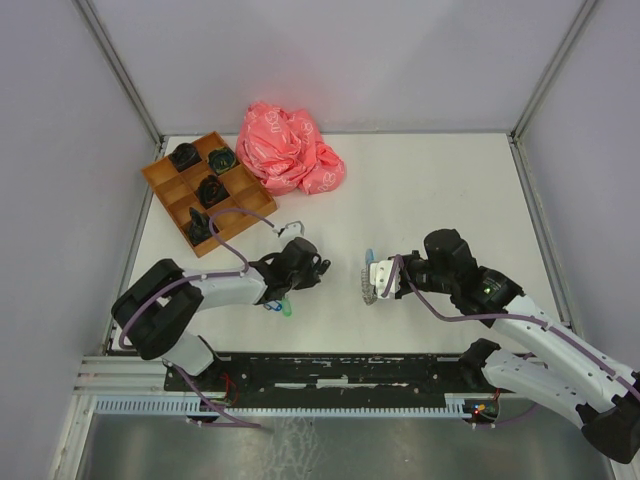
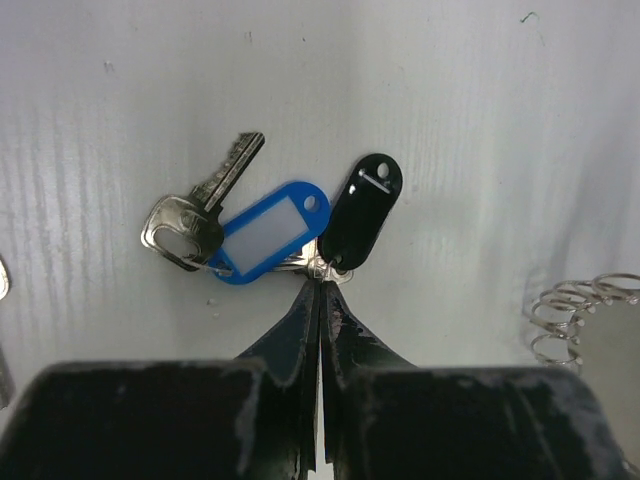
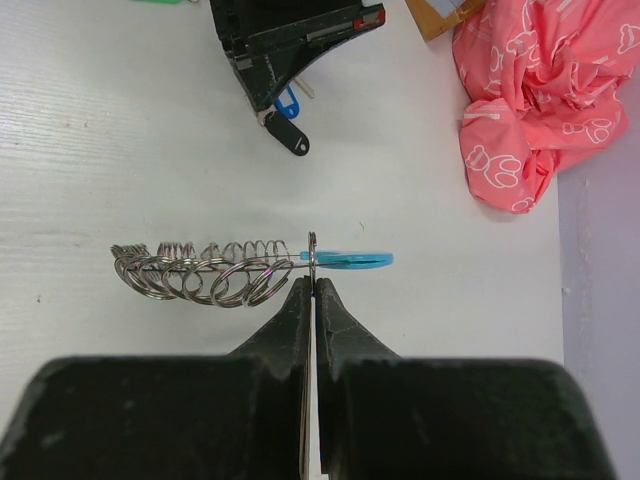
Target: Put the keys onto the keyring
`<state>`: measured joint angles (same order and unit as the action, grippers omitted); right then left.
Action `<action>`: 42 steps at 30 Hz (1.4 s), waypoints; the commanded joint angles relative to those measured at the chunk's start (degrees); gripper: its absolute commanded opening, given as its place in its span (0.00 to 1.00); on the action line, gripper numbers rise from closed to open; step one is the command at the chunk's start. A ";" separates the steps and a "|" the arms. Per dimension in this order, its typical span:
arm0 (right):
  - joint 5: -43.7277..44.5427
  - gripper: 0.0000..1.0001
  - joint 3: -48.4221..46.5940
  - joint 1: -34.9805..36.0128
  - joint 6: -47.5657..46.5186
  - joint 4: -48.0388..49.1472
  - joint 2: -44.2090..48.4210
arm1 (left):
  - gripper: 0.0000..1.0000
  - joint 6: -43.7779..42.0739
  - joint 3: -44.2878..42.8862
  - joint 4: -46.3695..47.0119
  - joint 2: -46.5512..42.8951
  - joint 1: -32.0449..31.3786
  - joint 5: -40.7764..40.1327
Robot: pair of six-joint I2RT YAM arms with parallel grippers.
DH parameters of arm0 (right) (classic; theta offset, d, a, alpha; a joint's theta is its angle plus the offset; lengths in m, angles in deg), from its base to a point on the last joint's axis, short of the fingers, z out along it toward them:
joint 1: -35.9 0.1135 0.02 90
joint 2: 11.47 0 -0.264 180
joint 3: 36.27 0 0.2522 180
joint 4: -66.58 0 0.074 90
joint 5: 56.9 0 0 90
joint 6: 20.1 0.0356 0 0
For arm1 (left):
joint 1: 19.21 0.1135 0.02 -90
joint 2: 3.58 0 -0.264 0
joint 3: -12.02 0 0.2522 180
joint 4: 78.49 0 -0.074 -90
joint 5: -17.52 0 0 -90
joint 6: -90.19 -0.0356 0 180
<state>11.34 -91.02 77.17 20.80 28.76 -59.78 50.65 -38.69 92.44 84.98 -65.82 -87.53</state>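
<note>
In the left wrist view, a silver key (image 2: 188, 226) with a blue tag (image 2: 266, 236) and a black tag (image 2: 365, 210) lie together on the white table. My left gripper (image 2: 321, 277) is shut on the small metal ring where these keys join. The right wrist view shows that gripper (image 3: 268, 112) from ahead, the black tag (image 3: 293, 140) at its tip. The keyring (image 3: 200, 270), a silvery loop strung with several small rings, has a light blue segment (image 3: 352, 260). My right gripper (image 3: 314, 278) is shut on it beside the blue part. From above, another green-tagged key (image 1: 286, 308) lies under the left arm.
An orange compartment tray (image 1: 160, 172) with dark objects stands at the back left. A crumpled pink bag (image 1: 290, 148) lies beside it. A purple cable (image 1: 240, 215) loops from the left arm. Grey walls close in the table's sides.
</note>
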 commanded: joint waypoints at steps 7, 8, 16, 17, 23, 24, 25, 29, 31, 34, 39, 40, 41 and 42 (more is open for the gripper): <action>0.23 0.01 -0.40 0.50 0.65 2.78 1.00 | 0.03 -11.49 -7.26 -16.68 -1.71 -3.89 -10.47; 0.23 0.01 -0.40 0.47 0.69 2.71 1.03 | 0.03 -12.04 -7.82 -17.50 -1.24 -4.47 -11.23; 0.06 0.01 -0.42 0.64 0.67 2.64 1.10 | 0.03 -12.36 -9.06 -17.56 1.26 -6.24 -12.82; 0.05 0.01 -0.43 0.58 0.67 2.64 1.14 | 0.03 -11.99 -9.01 -17.20 1.45 -6.29 -12.81; -0.04 0.01 -0.48 0.65 0.67 2.61 1.12 | 0.05 -9.99 -9.12 -16.23 3.29 -6.72 -12.24; -0.04 0.01 -0.42 0.65 0.67 2.61 1.13 | 0.06 -9.64 -9.04 -16.08 3.41 -6.74 -12.14; -0.04 0.01 -0.48 0.72 0.67 2.61 1.12 | 0.08 -9.20 -8.94 -15.97 3.53 -6.73 -12.04; -0.04 0.01 -0.49 0.75 0.67 2.61 1.21 | 0.12 -7.60 -8.21 -14.79 2.79 -6.67 -11.64; -0.04 0.01 -0.49 0.85 0.67 2.57 1.21 | 0.14 -6.98 -7.69 -13.96 2.42 -6.69 -11.50; -0.04 0.01 -0.49 0.88 0.67 2.54 1.23 | 0.17 -6.07 -7.07 -12.84 2.01 -6.67 -11.37; 0.05 0.01 -0.49 0.95 0.67 2.52 1.25 | 0.22 -4.88 -6.10 -11.17 1.73 -6.60 -10.88; 0.05 0.01 -0.49 0.98 0.67 2.52 1.25 | 0.22 -4.65 -5.92 -10.85 1.66 -6.62 -10.86; 0.05 0.01 -0.45 0.92 0.67 2.52 1.15 | 0.23 -4.43 -5.74 -10.42 1.62 -6.65 -10.61; 0.05 0.01 -0.49 0.91 0.67 2.48 1.12 | 0.24 -4.19 -5.56 -10.06 1.50 -6.62 -10.48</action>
<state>11.34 -91.02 77.81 20.80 28.74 -59.78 43.18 -45.36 79.15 87.53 -72.29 -98.48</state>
